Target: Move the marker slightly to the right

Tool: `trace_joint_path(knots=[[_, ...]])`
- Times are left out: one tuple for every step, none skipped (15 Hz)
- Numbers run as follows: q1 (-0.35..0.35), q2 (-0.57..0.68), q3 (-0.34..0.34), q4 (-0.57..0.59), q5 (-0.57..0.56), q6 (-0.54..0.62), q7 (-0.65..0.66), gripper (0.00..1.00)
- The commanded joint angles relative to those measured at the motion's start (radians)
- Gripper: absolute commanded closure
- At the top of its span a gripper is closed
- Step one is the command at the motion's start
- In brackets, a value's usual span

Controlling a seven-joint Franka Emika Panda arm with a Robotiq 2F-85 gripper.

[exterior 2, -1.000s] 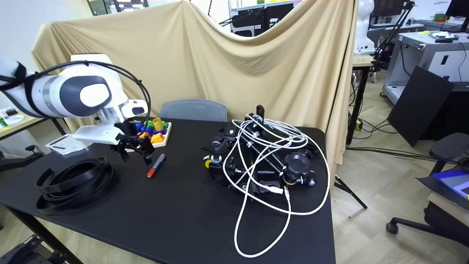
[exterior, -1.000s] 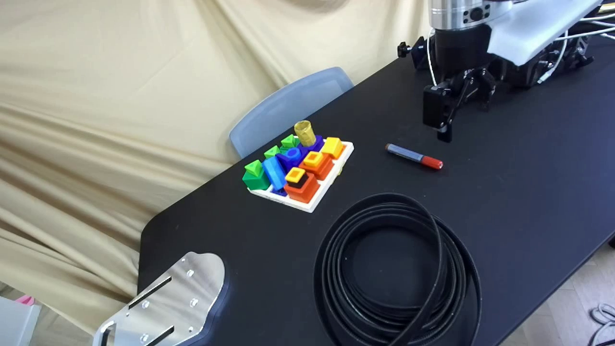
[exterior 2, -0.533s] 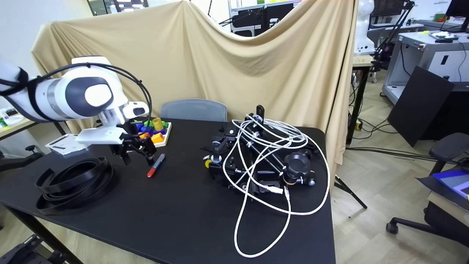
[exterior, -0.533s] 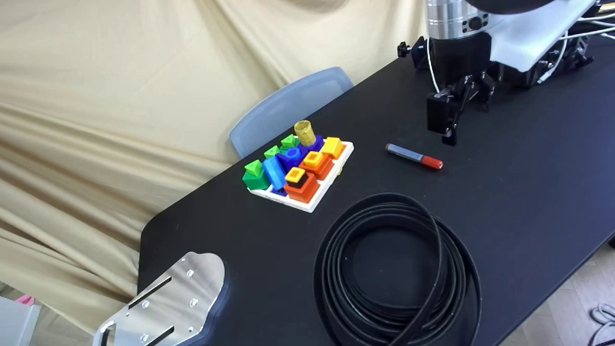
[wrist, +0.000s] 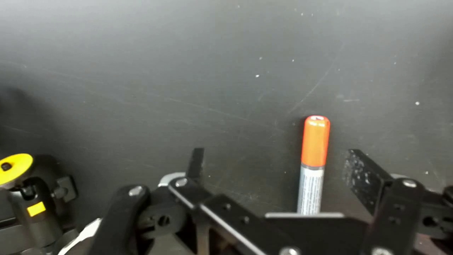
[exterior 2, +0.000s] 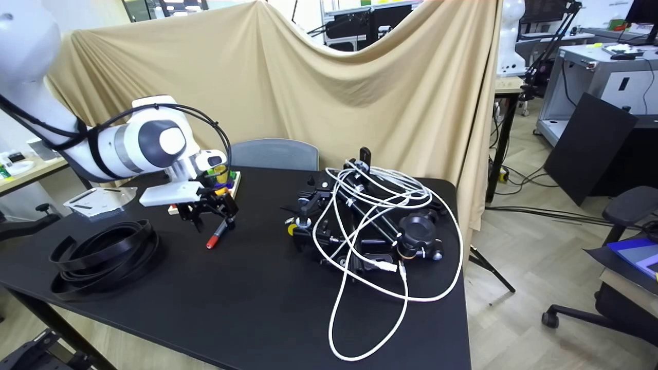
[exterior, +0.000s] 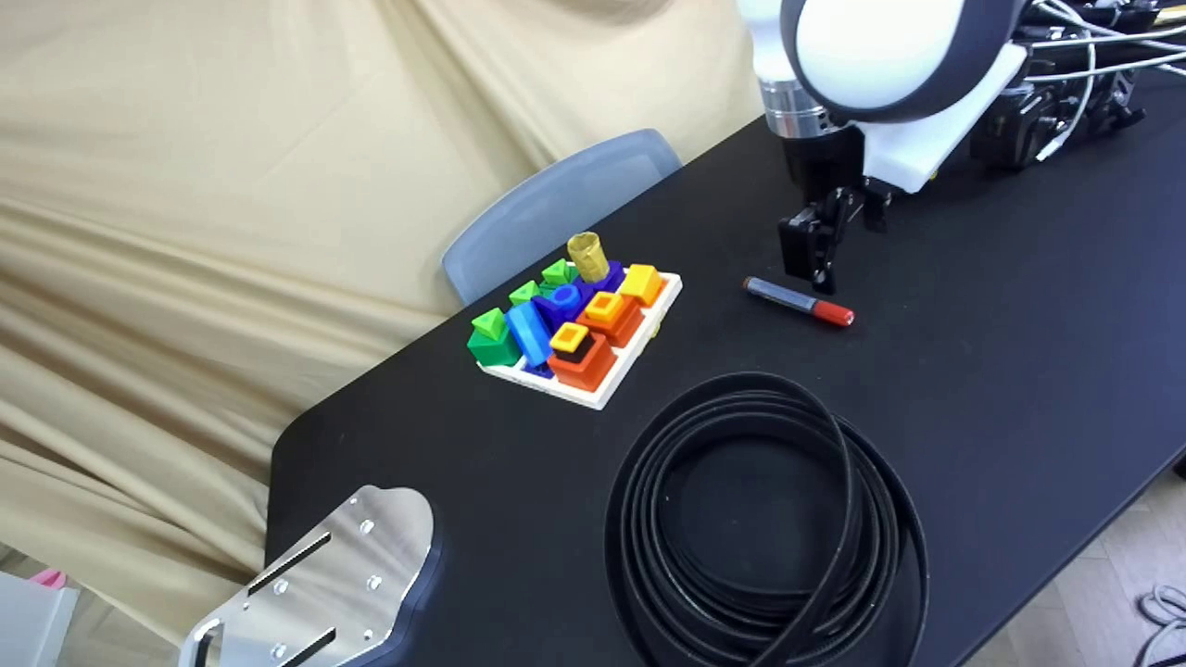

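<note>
The claw (wrist: 277, 161), jaws spread wide, has swung in over the marker (wrist: 313, 168), which lies unmoved on the bench (exterior 2: 288, 298); a grasp looks next, the rightward shift yet to come. The marker's smooth red cap (wrist: 315, 143) tops a slim, printed grey barrel (wrist: 310, 189); flat black strapping (exterior 2: 103, 259) lies coiled near it.

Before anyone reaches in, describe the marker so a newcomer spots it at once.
On the black table, find the white board of coloured blocks and the big coil of black strip. The marker lies apart from both, near the open claw. Unlike them, it is a slim stick with a greyish barrel and a red cap.
</note>
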State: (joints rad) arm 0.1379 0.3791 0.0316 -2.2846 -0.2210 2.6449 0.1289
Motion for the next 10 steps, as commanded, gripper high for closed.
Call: trace_joint_path(knots=[[0.020, 0.099, 0.000, 0.096, 0.039, 0.025, 0.022, 0.00], [0.019, 0.119, 0.005, 0.114, 0.058, 0.030, 0.016, 0.00], [0.021, 0.136, 0.007, 0.128, 0.075, 0.038, 0.016, 0.00], [0.023, 0.151, 0.009, 0.141, 0.090, 0.042, 0.014, 0.00], [0.026, 0.162, 0.010, 0.152, 0.102, 0.049, 0.014, 0.13], [0.026, 0.171, 0.013, 0.158, 0.116, 0.062, 0.012, 0.25], [0.025, 0.177, 0.016, 0.165, 0.128, 0.073, 0.009, 0.33], [0.025, 0.182, 0.019, 0.169, 0.141, 0.082, 0.007, 0.40], [0.024, 0.187, 0.021, 0.175, 0.151, 0.091, 0.005, 0.48], [0.023, 0.190, 0.023, 0.178, 0.160, 0.097, 0.003, 0.55]])
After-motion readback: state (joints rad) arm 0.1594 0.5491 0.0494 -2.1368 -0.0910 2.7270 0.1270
